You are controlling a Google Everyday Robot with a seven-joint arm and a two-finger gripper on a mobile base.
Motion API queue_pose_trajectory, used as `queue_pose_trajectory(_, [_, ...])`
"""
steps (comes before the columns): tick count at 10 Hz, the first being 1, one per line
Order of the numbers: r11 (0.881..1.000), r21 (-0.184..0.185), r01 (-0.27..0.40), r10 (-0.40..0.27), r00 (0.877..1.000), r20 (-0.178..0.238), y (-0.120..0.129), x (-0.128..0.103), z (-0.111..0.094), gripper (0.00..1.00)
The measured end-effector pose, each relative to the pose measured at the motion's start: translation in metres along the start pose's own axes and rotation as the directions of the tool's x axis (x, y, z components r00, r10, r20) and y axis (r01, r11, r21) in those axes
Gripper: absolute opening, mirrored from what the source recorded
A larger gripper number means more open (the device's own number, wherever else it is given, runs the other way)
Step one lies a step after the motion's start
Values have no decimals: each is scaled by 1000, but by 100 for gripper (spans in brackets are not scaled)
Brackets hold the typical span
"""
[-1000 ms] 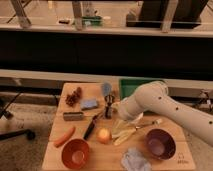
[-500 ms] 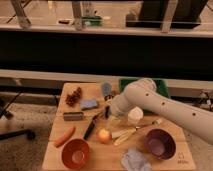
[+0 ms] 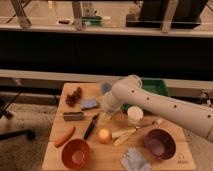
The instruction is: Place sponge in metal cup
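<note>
A small blue-grey sponge lies on the wooden board, left of centre. The metal cup stands just behind and to the right of it, partly hidden by my white arm. The arm reaches in from the right. My gripper points down over the board, just right of and in front of the sponge. I see nothing held in it.
On the board are a dark grey block, red berries, a carrot, a black-handled knife, an orange ball, a red bowl, a purple bowl, a white cup and a crumpled cloth. A green tray sits behind.
My arm has swung left across the board, and the gripper end now sits closer to the sponge and the metal cup. The objects on the board have not moved.
</note>
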Motion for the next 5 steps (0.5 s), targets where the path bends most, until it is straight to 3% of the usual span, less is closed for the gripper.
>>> queue_pose_trajectory(5, [1000, 4, 21, -21, 1000, 19, -23, -27, 25, 80])
